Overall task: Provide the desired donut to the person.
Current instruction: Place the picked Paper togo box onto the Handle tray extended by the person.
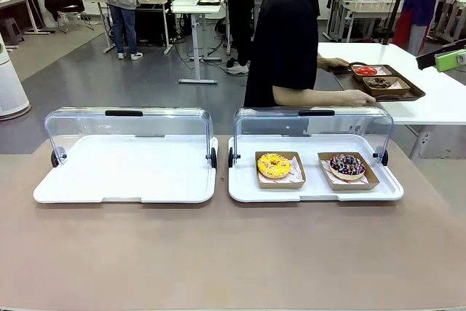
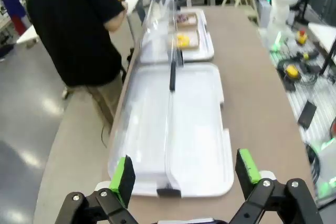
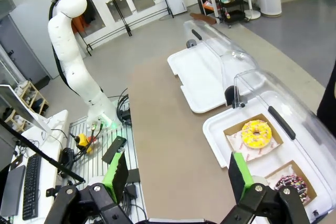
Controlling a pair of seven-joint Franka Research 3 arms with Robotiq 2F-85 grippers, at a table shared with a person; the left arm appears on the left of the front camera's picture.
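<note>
A yellow-iced donut (image 1: 274,165) and a dark sprinkled donut (image 1: 347,166) each lie in a cardboard box on the right white tray (image 1: 247,191), whose clear lid stands raised. The person (image 1: 287,34) in a black top stands at the far side, turned away toward a side table, with a hand (image 1: 357,97) on a brown tray (image 1: 411,91) there. My left gripper (image 2: 185,174) hangs open high above the end of the empty white tray (image 2: 202,129). My right gripper (image 3: 177,174) is open too, high above the table edge, with the yellow donut (image 3: 255,133) and the dark donut (image 3: 290,184) below to its right.
The left white tray (image 1: 124,169) is bare under its raised clear lid (image 1: 127,125). The brown tray on the side table holds a red donut (image 1: 365,71) and a chocolate one (image 1: 380,83). Brown tabletop (image 1: 233,253) lies open in front of both trays.
</note>
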